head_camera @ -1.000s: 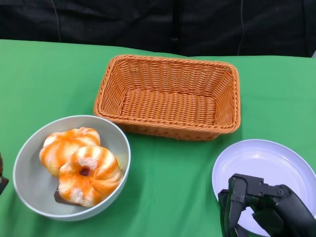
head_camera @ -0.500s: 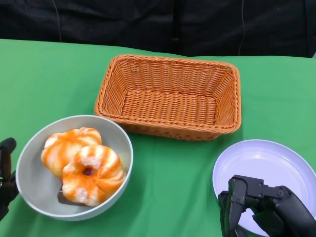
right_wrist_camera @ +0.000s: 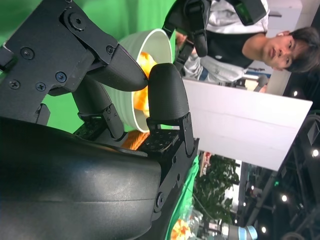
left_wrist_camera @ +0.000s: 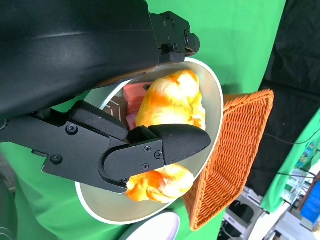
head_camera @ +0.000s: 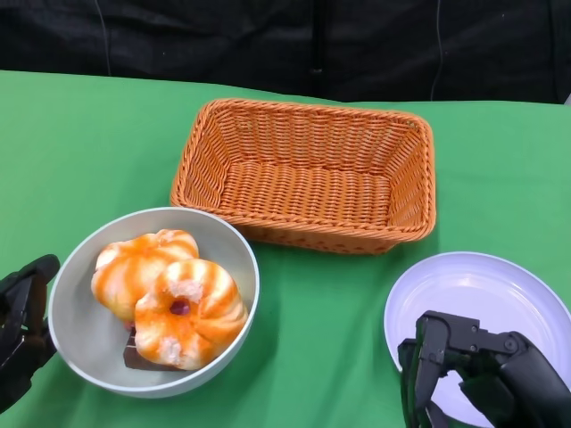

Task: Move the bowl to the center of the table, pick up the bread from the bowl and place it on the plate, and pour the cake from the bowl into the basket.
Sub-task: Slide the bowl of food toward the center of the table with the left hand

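A grey bowl (head_camera: 239,267) sits at the front left of the green table. It holds two orange-striped bread buns (head_camera: 169,294) over a dark slice of cake (head_camera: 136,357). My left hand (head_camera: 22,325) presses against the bowl's outer left side, fingers apart. The left wrist view shows its fingers (left_wrist_camera: 150,145) lying along the bowl (left_wrist_camera: 215,100), with bread (left_wrist_camera: 172,100) and pink-brown cake (left_wrist_camera: 134,92) inside. My right hand (head_camera: 473,374) hangs empty over the near edge of the white plate (head_camera: 482,290). The woven basket (head_camera: 308,174) stands empty behind.
The table's far edge meets a black backdrop just behind the basket. Green cloth lies bare between bowl and plate. In the right wrist view a person (right_wrist_camera: 240,40) stands beyond the bowl (right_wrist_camera: 155,42).
My left hand has come in from the left edge and the bowl has slid to the right with its contents. The right hand, plate and basket have stayed put.
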`<state>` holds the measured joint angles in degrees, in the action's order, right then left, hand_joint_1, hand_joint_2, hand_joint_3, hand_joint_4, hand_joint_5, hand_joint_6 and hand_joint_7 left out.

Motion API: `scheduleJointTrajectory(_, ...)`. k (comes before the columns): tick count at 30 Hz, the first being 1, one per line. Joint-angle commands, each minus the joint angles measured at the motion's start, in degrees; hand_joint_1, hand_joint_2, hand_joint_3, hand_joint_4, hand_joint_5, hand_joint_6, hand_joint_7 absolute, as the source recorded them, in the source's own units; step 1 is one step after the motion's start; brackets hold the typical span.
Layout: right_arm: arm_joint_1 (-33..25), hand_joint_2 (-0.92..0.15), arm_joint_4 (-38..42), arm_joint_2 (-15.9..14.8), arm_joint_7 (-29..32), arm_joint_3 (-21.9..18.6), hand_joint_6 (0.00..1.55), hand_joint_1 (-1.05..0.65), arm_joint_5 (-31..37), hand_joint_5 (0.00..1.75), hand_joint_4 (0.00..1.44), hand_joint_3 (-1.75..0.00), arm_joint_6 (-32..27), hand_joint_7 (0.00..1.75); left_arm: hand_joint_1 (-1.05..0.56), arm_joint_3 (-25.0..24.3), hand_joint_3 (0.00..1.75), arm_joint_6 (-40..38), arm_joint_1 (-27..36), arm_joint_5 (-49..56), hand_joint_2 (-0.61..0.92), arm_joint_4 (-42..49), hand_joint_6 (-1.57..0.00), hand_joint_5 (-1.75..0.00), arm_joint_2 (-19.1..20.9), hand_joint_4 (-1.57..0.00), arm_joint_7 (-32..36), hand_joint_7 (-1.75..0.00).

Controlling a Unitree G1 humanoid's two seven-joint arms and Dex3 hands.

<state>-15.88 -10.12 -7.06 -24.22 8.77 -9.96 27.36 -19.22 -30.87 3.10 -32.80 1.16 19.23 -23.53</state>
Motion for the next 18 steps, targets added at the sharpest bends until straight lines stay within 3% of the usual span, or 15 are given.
scheduleJointTrajectory(1,0.2,-0.31,-0.6,0.6,1.9,-1.2,0.56,-0.29,1.1,1.73,0.64,-1.46,2.2,1.53,-0.76,0.7,0.73,-0.6,-0.7,0.4,0.92,0.4,0.00,0.00,1.0,-0.01,-1.6,0.00)
scheduleJointTrajectory(4,1.0,-0.37,0.5,1.3,3.0,-1.5,0.45,-0.26,1.7,1.71,0.53,-1.37,4.8,1.48,-0.75,1.6,0.73,-0.6,-0.7,1.2,0.92,0.3,0.00,-0.01,1.6,-0.01,-2.0,0.00)
scheduleJointTrajectory(8,2.2,-0.33,1.1,1.2,4.3,-2.0,0.19,-0.25,3.9,1.67,0.30,-1.44,6.9,1.46,-0.76,2.9,0.75,-0.3,-0.7,2.1,0.92,0.6,0.00,0.00,2.7,0.00,-3.9,0.00)
scheduleJointTrajectory(13,3.8,-0.25,0.2,0.5,6.1,-2.7,0.08,-0.22,8.2,1.66,0.09,-1.48,8.3,1.43,-0.76,3.8,0.74,-0.8,-0.7,2.4,0.92,-0.6,0.00,0.00,2.9,0.00,-4.0,0.00)
scheduleJointTrajectory(18,4.6,-0.25,-2.1,-1.2,7.5,-3.4,0.01,-0.26,12.8,1.61,0.03,-1.39,7.2,1.38,-0.75,4.3,0.71,-1.7,-0.9,2.3,0.92,-1.4,0.00,0.00,2.7,0.00,-3.3,0.00)
